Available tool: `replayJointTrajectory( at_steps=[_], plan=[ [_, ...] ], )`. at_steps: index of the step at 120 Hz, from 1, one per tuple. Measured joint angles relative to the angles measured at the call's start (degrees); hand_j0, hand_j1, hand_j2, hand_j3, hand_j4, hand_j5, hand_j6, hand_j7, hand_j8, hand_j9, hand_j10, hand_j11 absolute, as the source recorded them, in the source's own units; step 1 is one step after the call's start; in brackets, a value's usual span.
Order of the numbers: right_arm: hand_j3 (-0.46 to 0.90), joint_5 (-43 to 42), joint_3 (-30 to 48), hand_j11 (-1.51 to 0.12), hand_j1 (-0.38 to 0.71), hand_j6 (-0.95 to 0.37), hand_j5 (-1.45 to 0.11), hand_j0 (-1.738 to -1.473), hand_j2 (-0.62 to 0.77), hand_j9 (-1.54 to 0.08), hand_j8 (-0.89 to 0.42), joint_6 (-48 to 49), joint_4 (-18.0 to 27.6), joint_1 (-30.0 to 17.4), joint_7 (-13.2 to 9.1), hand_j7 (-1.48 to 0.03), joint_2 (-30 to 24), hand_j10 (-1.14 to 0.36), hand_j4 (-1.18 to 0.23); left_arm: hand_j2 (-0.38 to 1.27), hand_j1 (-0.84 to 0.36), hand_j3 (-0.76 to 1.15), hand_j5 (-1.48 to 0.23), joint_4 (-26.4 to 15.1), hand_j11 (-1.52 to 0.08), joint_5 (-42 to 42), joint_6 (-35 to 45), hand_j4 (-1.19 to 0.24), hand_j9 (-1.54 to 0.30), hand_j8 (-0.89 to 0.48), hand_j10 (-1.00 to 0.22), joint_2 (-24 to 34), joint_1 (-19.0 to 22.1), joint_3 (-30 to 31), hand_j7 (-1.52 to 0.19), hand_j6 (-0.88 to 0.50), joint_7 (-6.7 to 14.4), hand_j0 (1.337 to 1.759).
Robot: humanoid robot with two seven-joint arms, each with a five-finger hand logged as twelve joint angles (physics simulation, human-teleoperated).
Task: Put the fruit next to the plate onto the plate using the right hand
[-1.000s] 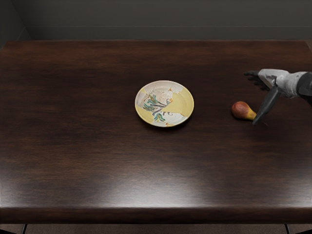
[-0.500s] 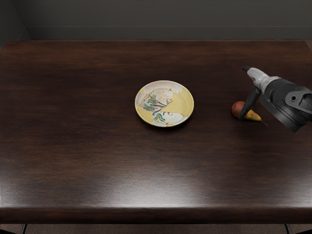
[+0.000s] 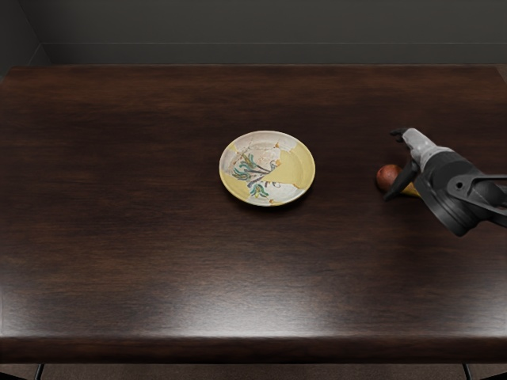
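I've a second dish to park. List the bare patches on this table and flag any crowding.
Bare table runs left of the plate to the edge, across the whole front, and along the back. The gap between plate and pear is also free. Crowded only at the picture's right, where the right hand covers part of the pear.

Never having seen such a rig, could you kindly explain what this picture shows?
This is a simulator's render from a camera in a humanoid robot's head, looking down at a slant on a dark wooden table. The right arm comes in from the right edge; its right hand is at a reddish pear lying on the table, partly covering it. Whether it grips the pear cannot be seen. A yellow patterned plate sits mid-table, apart from the pear. The left arm is out of view.
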Motion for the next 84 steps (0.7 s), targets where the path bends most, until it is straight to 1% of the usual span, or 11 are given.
replayJointTrajectory(
  at_steps=[13, 31, 65, 78, 84],
  plan=[
    [0.00, 0.3, -3.4, -0.21, -0.16, -0.16, -0.21, -1.658, -0.03, -0.21, -0.16, 4.1, -0.1, 3.1, -1.8, -0.21, 0.0, -0.16, -0.16, 0.00, 0.32, 0.00, -0.03, 0.0, -0.03, 0.0, 0.0, -0.02, -0.03, -0.02, -0.02, 0.0, 0.0, 0.0, -0.03, -0.02, 0.0, 1.658],
    [0.00, 0.5, -5.1, -0.32, -0.05, -0.25, -0.32, -1.658, -0.05, -0.32, -0.25, 5.6, -0.2, 5.2, -2.6, -0.32, 0.3, -0.25, -0.25, 0.00, 0.32, 0.00, -0.03, 0.0, -0.03, 0.0, 0.0, -0.02, -0.03, -0.02, -0.02, 0.0, 0.0, 0.0, -0.03, -0.02, 0.0, 1.658],
    [0.00, 0.5, -4.6, -0.52, 0.13, -0.40, -0.52, -1.658, -0.08, -0.52, -0.40, 5.8, -0.2, 4.7, -2.6, -0.52, 0.2, -0.40, -0.40, 0.00, 0.32, 0.00, -0.03, 0.0, -0.03, 0.0, 0.0, -0.02, -0.03, -0.02, -0.02, 0.0, 0.0, 0.0, -0.03, -0.02, 0.0, 1.658],
    [0.00, 0.5, -3.4, -0.57, 0.17, -0.44, -0.57, -1.658, -0.08, -0.57, -0.44, 5.7, -0.2, 3.4, -2.6, -0.57, 0.1, -0.44, -0.44, 0.00, 0.32, 0.00, -0.03, 0.0, -0.03, 0.0, 0.0, -0.02, -0.03, -0.02, -0.02, 0.0, 0.0, 0.0, -0.03, -0.02, 0.0, 1.658],
    [0.00, 0.3, -3.1, -0.58, 0.19, -0.44, -0.58, -1.658, -0.09, -0.58, -0.42, 5.5, -0.2, 2.9, -2.5, -0.58, 0.1, -0.45, -0.45, 0.00, 0.32, 0.00, -0.03, 0.0, -0.03, 0.0, 0.0, -0.02, -0.03, -0.02, -0.02, 0.0, 0.0, 0.0, -0.03, -0.02, 0.0, 1.658]
  ],
)
